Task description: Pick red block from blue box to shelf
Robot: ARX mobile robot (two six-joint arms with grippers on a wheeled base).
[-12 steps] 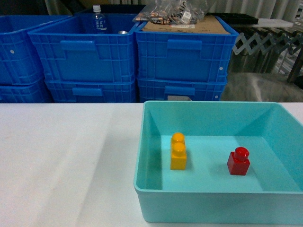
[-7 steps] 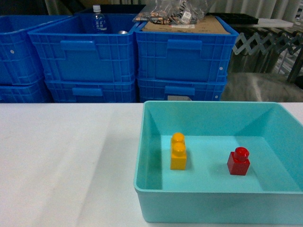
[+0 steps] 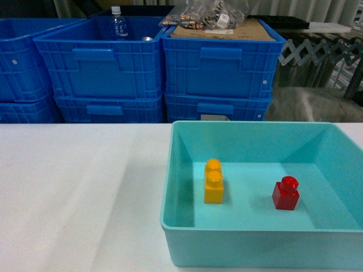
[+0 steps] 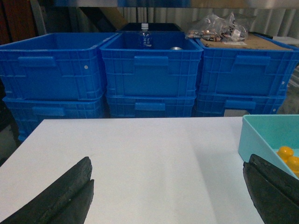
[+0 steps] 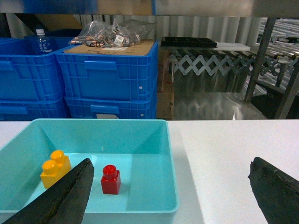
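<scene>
The red block [image 3: 285,194] stands upright on the floor of the blue box [image 3: 249,126], toward its right side. Neither gripper shows in the head view. In the right wrist view my right gripper [image 5: 170,163] is open and empty, above the right rim of the blue box [image 5: 98,121]; the red block [image 5: 110,179] sits just inside its left finger [image 5: 70,196]. My left gripper [image 4: 168,163] is open over bare white table, with the blue box [image 4: 261,135] by its right finger. Steel uprights of the shelf [image 5: 260,56] rise at the back right.
An orange-yellow two-stud brick [image 3: 214,182] stands in the box to the left of the red block. Stacked deep-blue crates [image 3: 218,68] line the table's far edge, holding a bottle [image 3: 117,24] and plastic bags [image 3: 210,14]. A folding lattice rack [image 3: 317,51] stands behind them on the right.
</scene>
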